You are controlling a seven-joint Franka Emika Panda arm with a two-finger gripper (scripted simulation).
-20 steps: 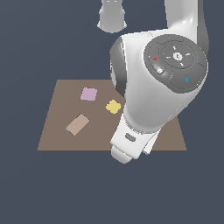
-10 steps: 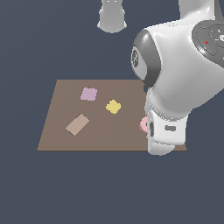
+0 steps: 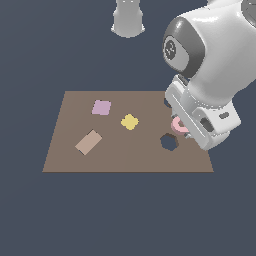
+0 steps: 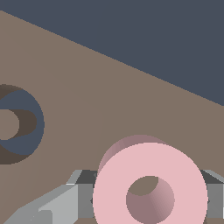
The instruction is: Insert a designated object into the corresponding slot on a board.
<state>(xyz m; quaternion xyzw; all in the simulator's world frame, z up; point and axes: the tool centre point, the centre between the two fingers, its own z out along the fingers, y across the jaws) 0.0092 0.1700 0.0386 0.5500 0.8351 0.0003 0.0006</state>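
Observation:
The pink ring (image 4: 150, 175) sits between my gripper's (image 4: 146, 199) grey fingers (image 4: 61, 203) and is held just above the brown board (image 4: 100, 100). The gripper is shut on it. The slot (image 4: 33, 124), a dark ring-shaped recess with a brown centre post, lies on the board a short way from the ring. In the exterior view only part of the ring (image 3: 176, 125) shows under the arm's hand, near the board's (image 3: 70, 160) right edge. The slot (image 3: 166, 103) there is mostly hidden behind the arm.
A dark hexagonal hole (image 3: 169, 142) lies just in front of the ring. A yellow scalloped piece (image 3: 129, 121), a lilac square (image 3: 101, 107) and a tan rectangle (image 3: 88, 142) lie on the board's left half. The arm's white body (image 3: 215, 55) looms over the board's right side.
The arm has swung to the exterior view's right and back. The pink ring moved with it, off the hexagonal hole, which now shows.

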